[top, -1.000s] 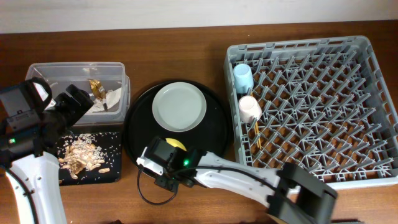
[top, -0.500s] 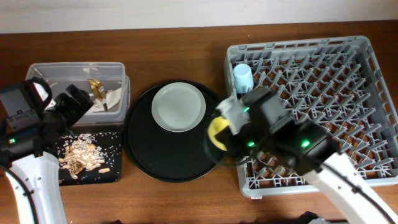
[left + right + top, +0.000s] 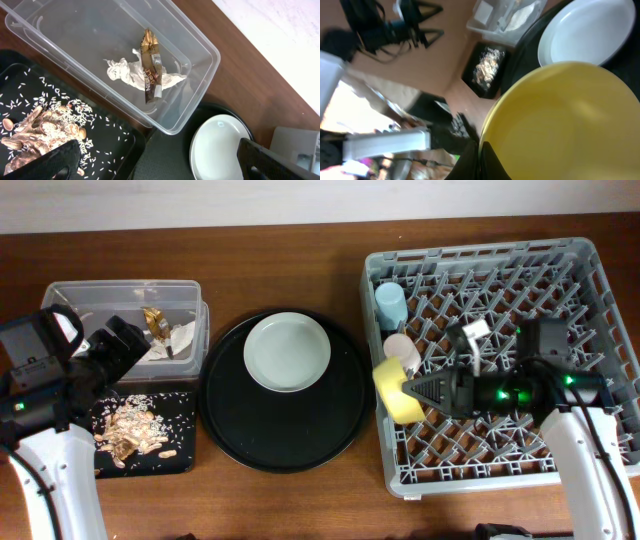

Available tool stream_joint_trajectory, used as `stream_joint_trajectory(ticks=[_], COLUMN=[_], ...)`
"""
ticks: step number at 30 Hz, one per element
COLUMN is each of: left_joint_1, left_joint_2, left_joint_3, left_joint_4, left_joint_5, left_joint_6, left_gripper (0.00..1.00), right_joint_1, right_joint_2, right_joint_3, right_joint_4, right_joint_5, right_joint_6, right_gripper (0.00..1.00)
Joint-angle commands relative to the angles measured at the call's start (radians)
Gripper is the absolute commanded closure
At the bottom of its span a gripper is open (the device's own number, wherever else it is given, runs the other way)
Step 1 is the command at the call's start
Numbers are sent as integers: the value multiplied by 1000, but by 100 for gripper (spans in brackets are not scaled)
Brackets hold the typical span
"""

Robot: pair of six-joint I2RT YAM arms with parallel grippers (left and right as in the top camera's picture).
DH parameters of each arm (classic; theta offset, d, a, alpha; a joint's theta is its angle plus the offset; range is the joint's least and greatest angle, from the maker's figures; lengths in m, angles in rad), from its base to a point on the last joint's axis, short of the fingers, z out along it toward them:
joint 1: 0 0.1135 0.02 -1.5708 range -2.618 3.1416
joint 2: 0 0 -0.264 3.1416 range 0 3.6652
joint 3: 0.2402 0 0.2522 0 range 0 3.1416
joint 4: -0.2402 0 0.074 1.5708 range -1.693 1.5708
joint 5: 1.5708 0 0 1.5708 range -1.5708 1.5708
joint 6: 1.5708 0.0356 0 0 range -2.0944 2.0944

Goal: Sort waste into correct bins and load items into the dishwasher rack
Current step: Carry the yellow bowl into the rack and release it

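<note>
Bowl (image 3: 396, 386), smooth yellow, tilted over pegged grey rack (image 3: 480, 252)

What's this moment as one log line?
right gripper: shut on yellow bowl at dishwasher rack left edge | left gripper: open | plate: on round black tray

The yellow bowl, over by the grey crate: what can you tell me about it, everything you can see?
The yellow bowl is plain, smooth and slightly glossy, perhaps plastic, with no marks visible. It is tipped up on edge rather than sitting flat. The right tool pinches its rim. It sits at the left side of the rack, just below the pink cup. Whether it touches either cannot be told.
</note>
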Motion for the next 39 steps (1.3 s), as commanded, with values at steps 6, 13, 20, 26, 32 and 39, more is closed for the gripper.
stream_joint_trajectory(ticks=[6, 13, 20, 26, 32, 39], left_joint_1=[7, 7, 7, 7, 7, 7], left_joint_2=[-3, -3, -3, -3, -3, -3], left_joint_3=[8, 8, 8, 8, 8, 8], left_joint_4=[2, 2, 2, 2, 2, 2], left_joint_5=[10, 10, 10, 10, 10, 10], left_joint_6=[-5, -5, -5, -5, -5, -5], left_gripper=[1, 1, 1, 1, 1, 1], right_joint_1=[-140, -237, -256, -256, -256, -256], right_joint_2=[58, 115, 115, 115, 98, 89], right_joint_3=[-276, -338, -337, -322, -237, -30], right_joint_4=[130, 180, 180, 169, 64, -81], right_joint_5=[-269, -205, -50, -32, 192, 426], right_joint_6=[-60, -59, -59, -59, -60, -56], right_gripper=[96, 94, 61, 56, 54, 53])
